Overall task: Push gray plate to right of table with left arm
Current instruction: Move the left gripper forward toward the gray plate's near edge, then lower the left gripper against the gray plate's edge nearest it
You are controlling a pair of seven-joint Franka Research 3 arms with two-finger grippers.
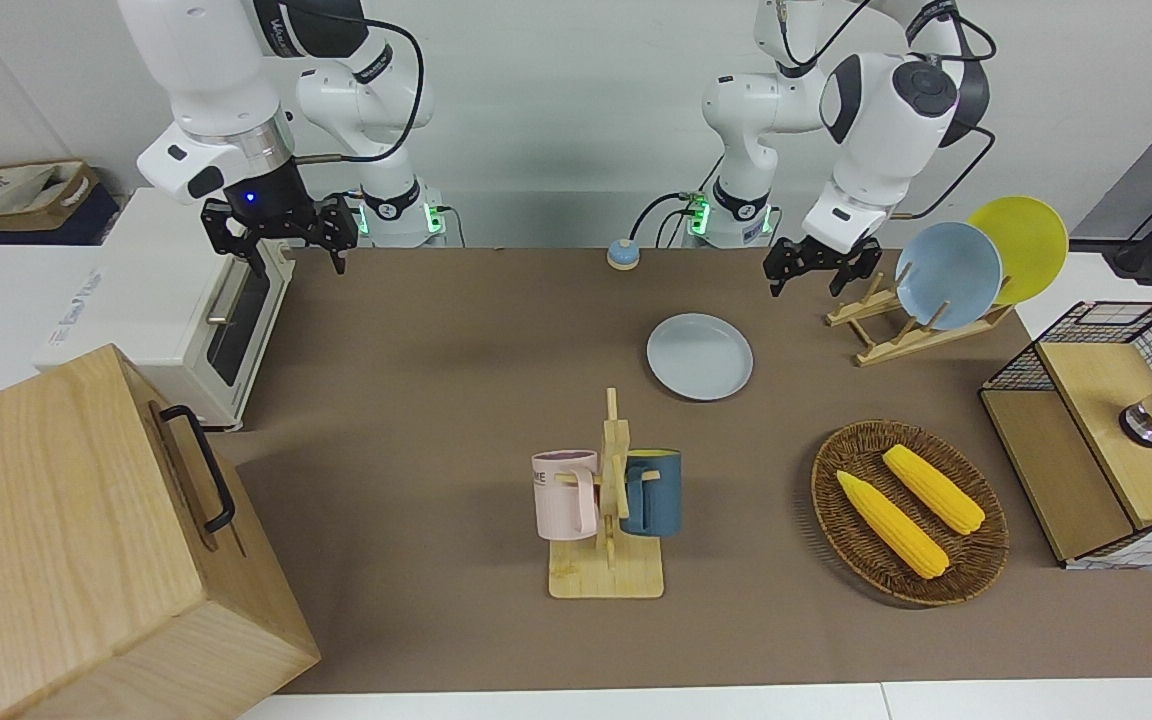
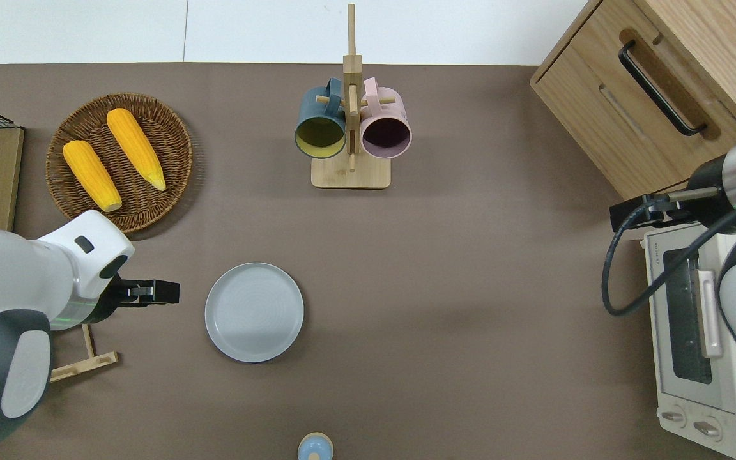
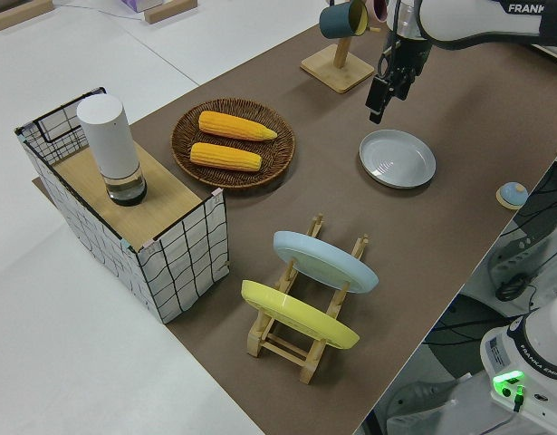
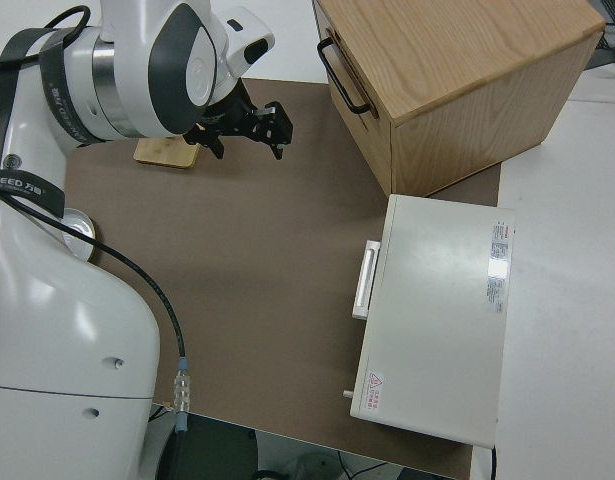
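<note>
On the table: gray plate, lying flat and bare, nearer the robots than the mug stand and the corn basket. Left gripper: up in the air over bare matting just beside the plate's rim toward the left arm's end, apart from it; finger spread cannot be made out; nothing visibly held. Right arm: parked.
</note>
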